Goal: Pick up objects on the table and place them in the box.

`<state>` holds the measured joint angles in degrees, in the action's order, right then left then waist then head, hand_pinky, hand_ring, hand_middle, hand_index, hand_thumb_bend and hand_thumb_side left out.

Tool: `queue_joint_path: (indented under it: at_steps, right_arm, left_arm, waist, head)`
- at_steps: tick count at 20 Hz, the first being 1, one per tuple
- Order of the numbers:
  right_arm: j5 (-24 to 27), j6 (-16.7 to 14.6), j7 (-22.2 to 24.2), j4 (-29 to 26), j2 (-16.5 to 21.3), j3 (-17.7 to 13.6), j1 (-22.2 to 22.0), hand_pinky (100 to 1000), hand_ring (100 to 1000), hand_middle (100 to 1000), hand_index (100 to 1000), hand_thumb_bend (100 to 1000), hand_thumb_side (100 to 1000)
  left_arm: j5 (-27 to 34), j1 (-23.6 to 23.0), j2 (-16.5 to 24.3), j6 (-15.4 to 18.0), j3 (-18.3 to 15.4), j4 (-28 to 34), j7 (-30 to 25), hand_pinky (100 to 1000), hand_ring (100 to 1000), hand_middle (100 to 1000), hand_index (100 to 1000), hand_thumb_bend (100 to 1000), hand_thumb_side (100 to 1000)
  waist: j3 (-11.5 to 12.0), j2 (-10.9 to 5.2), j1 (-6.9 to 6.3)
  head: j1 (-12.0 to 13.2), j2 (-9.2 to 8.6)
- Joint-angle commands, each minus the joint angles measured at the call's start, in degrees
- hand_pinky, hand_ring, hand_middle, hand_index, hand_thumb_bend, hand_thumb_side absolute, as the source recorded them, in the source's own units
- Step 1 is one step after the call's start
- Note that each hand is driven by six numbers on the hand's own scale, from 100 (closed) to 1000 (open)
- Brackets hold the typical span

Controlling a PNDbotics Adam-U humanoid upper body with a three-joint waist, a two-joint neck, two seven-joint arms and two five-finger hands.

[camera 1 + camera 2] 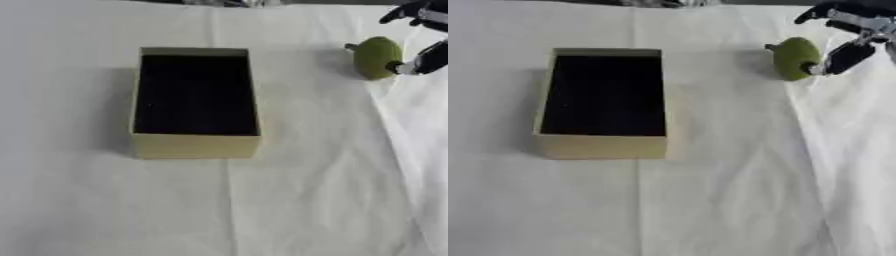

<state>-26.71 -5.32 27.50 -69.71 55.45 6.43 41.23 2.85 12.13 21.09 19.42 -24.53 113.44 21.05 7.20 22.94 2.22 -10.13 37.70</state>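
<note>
Your right robot hand (846, 37) has its fingers spread around the green fruit (795, 59), one fingertip touching its side, not yet pinching. The box (196, 146) sits open-topped, well apart to the left, ready to receive it.

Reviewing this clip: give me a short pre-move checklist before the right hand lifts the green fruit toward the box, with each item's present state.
1. Right hand at the green rounded fruit with a short stem: ok, a fingertip touches its right side.
2. Fingers closed round the fruit: not ok, the hand looks open, with fingers above and beside the fruit.
3. Fruit resting on the white cloth-covered table: ok.
4. Open beige cardboard box with a dark inside upright and ready: ok.
5. Box contents: cannot tell, the inside is too dark.
6. Path between fruit and box: ok, only bare cloth shows.
</note>
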Motion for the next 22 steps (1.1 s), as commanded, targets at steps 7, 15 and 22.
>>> queue_joint_path:
  at_steps: [7, 15, 22]
  right_arm:
    - [-4.5, -1.5, -1.2, 5.3, -0.6, -0.7, 3.3, 919, 1000, 939, 929, 358, 100]
    - [-7.1, -2.3, -1.1, 8.9, -2.2, -0.7, 4.4, 916, 1000, 908, 927, 368, 100]
    - [-8.4, -3.6, -0.1, 10.7, -3.2, -0.4, 4.9, 897, 969, 828, 905, 357, 100]
  left_arm:
    - [0.2, 0.4, 0.9, 0.2, -0.3, 1.0, -0.4, 624, 624, 612, 746, 448, 441]
    - [0.3, 0.4, 0.6, 0.2, -0.3, 0.8, -0.6, 624, 624, 612, 746, 445, 443]
    - [0.3, 0.4, 0.5, 0.3, -0.4, 0.8, -0.6, 624, 624, 613, 746, 442, 444]
  waist:
    - [0.3, -0.56, -0.32]
    - [0.4, -0.03, -0.44]
    - [0.5, 0.19, -0.49]
  head:
    - [-0.1, -0.93]
    - [-0.3, -0.97]
    - [-0.2, -0.98]
